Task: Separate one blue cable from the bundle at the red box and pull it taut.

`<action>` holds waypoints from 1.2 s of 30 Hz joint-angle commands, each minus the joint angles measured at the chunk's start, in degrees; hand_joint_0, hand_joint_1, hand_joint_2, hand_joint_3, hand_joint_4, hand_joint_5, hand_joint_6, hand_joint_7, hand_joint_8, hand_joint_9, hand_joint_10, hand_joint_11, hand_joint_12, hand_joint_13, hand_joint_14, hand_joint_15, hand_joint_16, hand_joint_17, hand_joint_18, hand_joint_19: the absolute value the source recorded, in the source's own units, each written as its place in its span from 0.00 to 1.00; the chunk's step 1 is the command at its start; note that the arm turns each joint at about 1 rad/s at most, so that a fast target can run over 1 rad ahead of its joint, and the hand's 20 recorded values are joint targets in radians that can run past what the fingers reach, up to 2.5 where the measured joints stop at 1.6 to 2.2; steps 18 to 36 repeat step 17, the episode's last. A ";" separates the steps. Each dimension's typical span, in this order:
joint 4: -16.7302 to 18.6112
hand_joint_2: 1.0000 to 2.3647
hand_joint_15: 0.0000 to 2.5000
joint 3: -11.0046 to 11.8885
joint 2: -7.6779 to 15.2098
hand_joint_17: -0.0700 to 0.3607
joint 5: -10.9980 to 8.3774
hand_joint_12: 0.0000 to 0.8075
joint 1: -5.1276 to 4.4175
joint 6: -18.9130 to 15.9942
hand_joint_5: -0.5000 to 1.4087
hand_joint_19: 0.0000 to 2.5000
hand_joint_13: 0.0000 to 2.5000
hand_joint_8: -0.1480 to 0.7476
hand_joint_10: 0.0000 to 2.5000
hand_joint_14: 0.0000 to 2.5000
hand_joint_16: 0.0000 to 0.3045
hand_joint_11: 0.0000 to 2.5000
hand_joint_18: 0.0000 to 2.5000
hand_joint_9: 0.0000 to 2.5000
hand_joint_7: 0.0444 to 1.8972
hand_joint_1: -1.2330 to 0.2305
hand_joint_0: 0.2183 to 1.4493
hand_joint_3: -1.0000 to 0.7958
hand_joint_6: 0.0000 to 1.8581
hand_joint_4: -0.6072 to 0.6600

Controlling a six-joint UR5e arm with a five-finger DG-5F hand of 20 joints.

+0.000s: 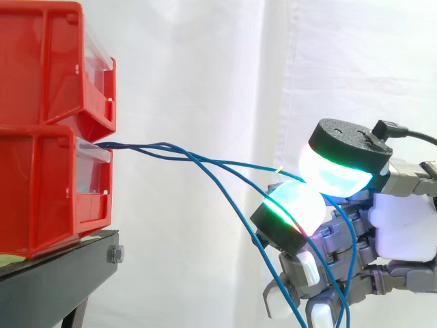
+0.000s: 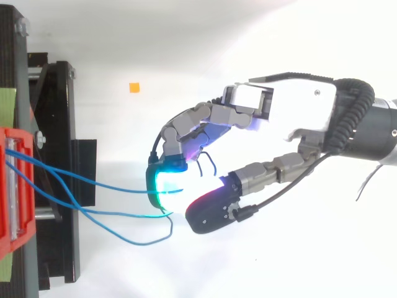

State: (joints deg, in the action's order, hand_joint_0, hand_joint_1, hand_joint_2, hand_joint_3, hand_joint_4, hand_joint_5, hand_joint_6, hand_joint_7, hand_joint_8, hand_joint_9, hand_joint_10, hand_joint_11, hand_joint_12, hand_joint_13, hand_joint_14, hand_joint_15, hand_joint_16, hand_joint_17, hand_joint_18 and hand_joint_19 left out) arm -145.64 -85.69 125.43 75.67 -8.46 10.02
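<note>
Several thin blue cables come out between the two stacked red boxes (image 1: 41, 184) (image 2: 5, 205) and spread rightward. One blue cable (image 1: 239, 164) (image 2: 130, 215) runs in a shallow curve to my hand (image 1: 403, 232) (image 2: 298, 105), where it passes between two glowing fingertips (image 1: 334, 171) that are curled toward each other and pinch it. The other blue cables (image 1: 235, 208) (image 2: 105, 184) slope down past the hand and hang loose, one forming a loop below the pads in the top view. The hand is a good way right of the boxes.
The red boxes rest on a black stand (image 1: 61, 273) (image 2: 56, 124) at the left. A small orange square (image 2: 134, 87) lies on the white surface beyond the hand. A white curtain hangs behind.
</note>
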 commanded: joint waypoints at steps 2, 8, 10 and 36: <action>-0.09 0.01 0.22 0.00 0.08 0.37 0.00 0.43 -0.06 0.00 0.20 0.27 0.25 0.52 0.01 0.01 0.13 0.41 0.26 0.30 0.60 0.35 0.31 0.49 0.45 0.42; -0.09 0.01 0.22 0.00 -0.01 0.37 0.00 0.43 0.02 0.00 0.20 0.27 0.25 0.52 0.01 0.01 0.13 0.41 0.26 0.30 0.60 0.35 0.31 0.49 0.45 0.42; 0.00 0.01 0.22 0.00 0.08 0.37 0.00 0.43 0.02 0.00 0.20 0.27 0.25 0.52 0.01 0.01 0.13 0.41 0.26 0.30 0.60 0.35 0.31 0.49 0.45 0.42; -0.09 0.01 0.22 0.00 -0.01 0.37 0.00 0.43 -0.06 0.00 0.20 0.27 0.25 0.52 0.01 0.01 0.13 0.41 0.26 0.30 0.60 0.35 0.31 0.49 0.45 0.43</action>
